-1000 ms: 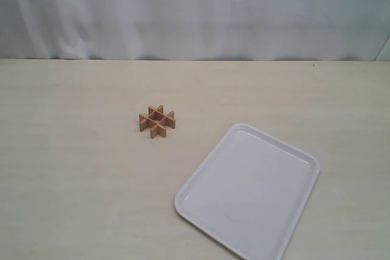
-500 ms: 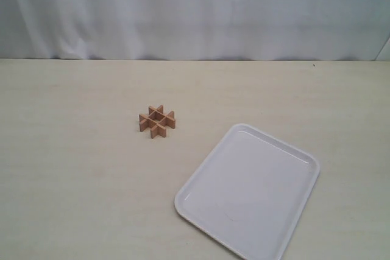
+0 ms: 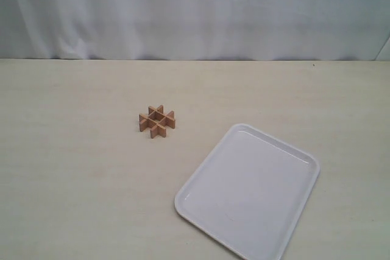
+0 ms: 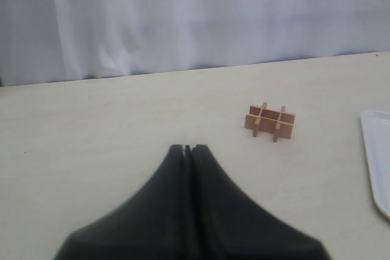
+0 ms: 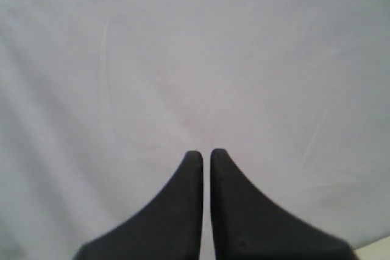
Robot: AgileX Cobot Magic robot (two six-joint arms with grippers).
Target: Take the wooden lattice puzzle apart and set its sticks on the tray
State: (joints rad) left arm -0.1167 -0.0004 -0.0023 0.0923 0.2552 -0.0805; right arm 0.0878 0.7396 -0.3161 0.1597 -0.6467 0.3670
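Pale, wood-grained table (image 3: 73, 168) fills the scene, with a white curtain (image 3: 195, 10) hanging along its far edge.

In the left wrist view, the left gripper (image 4: 187, 148) has its 2 black fingers pressed together, tip to tip, and nothing is between them. It hangs above bare tabletop, well apart from the puzzle. The right gripper (image 5: 202, 153) is closed too, its 2 fingers side by side with only a thin slit between them, and it grips nothing. It points at the white curtain, and only a sliver of table shows at one corner of that view.

Out from the grippers, the wooden lattice puzzle (image 3: 156, 120) sits on the table a little left of centre, about midway between the near and far edges. It is fully assembled: its 4 sticks cross in a hash shape, 2 one way and 2 the other, standing on edge.

The tray (image 3: 250, 187) lies flat on the table to the right of the puzzle and nearer, turned at an angle to the table edge, apart from the puzzle. Its near corner runs out of the exterior view.
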